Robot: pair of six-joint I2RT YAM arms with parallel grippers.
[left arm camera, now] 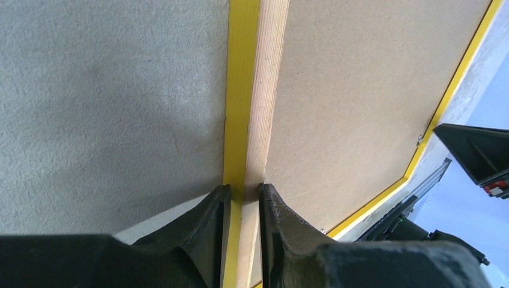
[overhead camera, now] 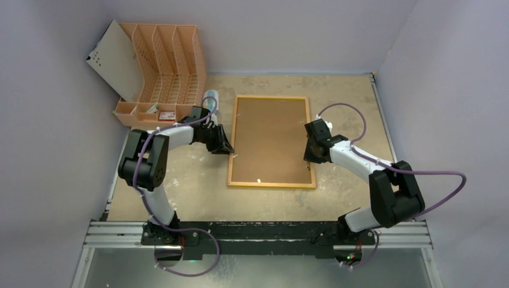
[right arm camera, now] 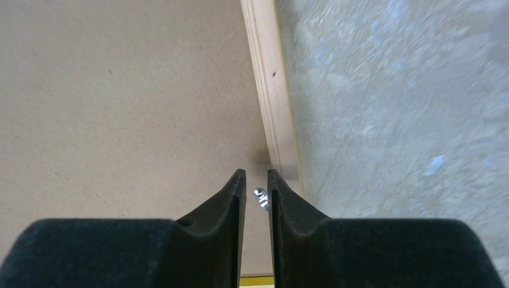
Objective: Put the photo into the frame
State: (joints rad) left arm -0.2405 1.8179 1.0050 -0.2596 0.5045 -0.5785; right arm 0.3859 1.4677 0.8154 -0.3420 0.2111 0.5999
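A worn, mottled beige counter (overhead camera: 192,186) is enclosed by pale lilac walls on three sides. At its middle the frame (overhead camera: 271,98) is laid flat with its back upward, long sides running away from the arm bases. A brown backing board (overhead camera: 270,141) is seen filling its opening, bordered by the light wood edge, with the yellow rim showing outside that.

The frame's left long side is clamped by the left gripper (overhead camera: 227,147) near the middle of its length. In the left wrist view one finger (left arm camera: 210,222) is pressed against the yellow rim and the other against the wood edge, so the rail is pinched between them.

The right gripper (overhead camera: 310,149) is set at the frame's right long side, directly across from the left one. In the right wrist view its fingers (right arm camera: 231,198) are held narrowly apart over the backing board just inside the wood edge, with a small metal tab (right arm camera: 260,198) lying in the gap. The tab is not gripped.

Beyond the frame's far left corner an orange slotted file rack (overhead camera: 168,60) is stood, and a white sheet (overhead camera: 114,60) is leaned against the rack's side away from the frame.
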